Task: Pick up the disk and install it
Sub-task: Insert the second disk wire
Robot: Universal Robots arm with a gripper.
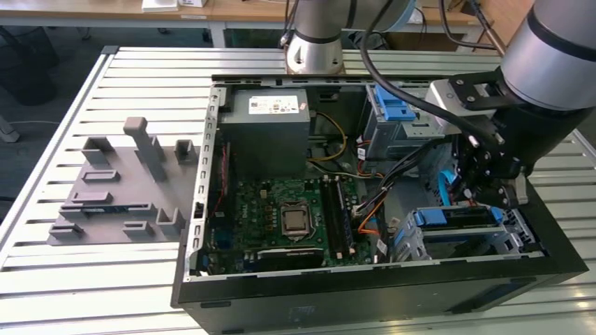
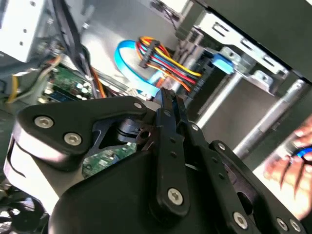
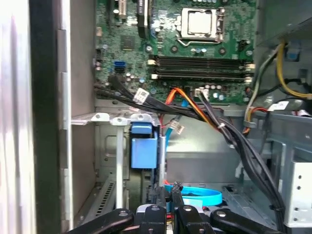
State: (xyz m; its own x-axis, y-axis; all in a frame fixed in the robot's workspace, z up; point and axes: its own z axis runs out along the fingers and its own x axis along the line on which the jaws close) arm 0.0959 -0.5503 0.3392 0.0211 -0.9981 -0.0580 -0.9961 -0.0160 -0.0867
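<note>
The open computer case lies on a slatted table. In its drive cage, at the near corner on the exterior view's right, sits a flat piece with blue plastic ends. It looks like the disk seated edge-on, and its blue end also faces the first wrist view. My gripper hangs inside the case just above that cage. In both wrist views its black fingertips are nearly closed, most likely on something thin.
A grey power-supply box and the green motherboard fill the case's other half. Coloured and black cables and a blue flat cable run close to the fingers. An upper bay carries a blue latch. A grey fixture stands on the table.
</note>
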